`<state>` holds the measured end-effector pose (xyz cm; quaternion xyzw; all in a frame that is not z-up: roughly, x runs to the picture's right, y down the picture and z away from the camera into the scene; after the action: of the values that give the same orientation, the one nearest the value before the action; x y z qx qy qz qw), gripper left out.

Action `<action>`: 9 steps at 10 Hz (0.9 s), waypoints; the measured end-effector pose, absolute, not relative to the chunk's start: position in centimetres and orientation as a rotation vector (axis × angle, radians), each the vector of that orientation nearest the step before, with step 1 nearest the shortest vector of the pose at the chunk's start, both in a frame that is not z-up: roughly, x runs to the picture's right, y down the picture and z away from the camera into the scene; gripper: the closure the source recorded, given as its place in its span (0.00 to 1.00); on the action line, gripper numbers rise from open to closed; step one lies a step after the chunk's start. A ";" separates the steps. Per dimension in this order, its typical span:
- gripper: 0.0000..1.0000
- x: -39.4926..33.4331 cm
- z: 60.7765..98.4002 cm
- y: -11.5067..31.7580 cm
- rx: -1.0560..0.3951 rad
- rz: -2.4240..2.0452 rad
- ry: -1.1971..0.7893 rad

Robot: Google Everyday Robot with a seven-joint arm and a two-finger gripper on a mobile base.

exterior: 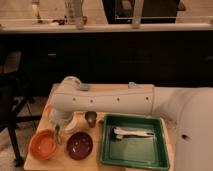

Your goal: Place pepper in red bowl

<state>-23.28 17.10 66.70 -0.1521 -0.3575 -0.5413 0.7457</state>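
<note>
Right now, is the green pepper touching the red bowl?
Cannot tell. The camera view shows the pepper upright below the tool, at the rim of the red bowl, with no contact or gap plain.

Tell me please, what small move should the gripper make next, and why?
Probably carry the pepper a little sideways, over the middle of the red bowl. The gripper holds it upright at that bowl's rim, on the side facing the maroon bowl, so dropping now might miss.

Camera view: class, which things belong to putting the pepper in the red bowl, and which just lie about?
Job: slim curved green pepper, hanging from the gripper by the round orange-red bowl.
Lying about: dark maroon round bowl; green rectangular tray; white utensil in it.
</note>
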 end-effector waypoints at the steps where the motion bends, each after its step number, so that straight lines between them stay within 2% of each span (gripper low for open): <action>1: 1.00 -24.9 66.7 17.5 -0.345 -1.228 -0.801; 9: 1.00 -28.3 68.9 19.9 -0.437 -1.328 -0.860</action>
<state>-28.32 19.85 68.89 -0.1949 -0.3833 -0.5920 0.6816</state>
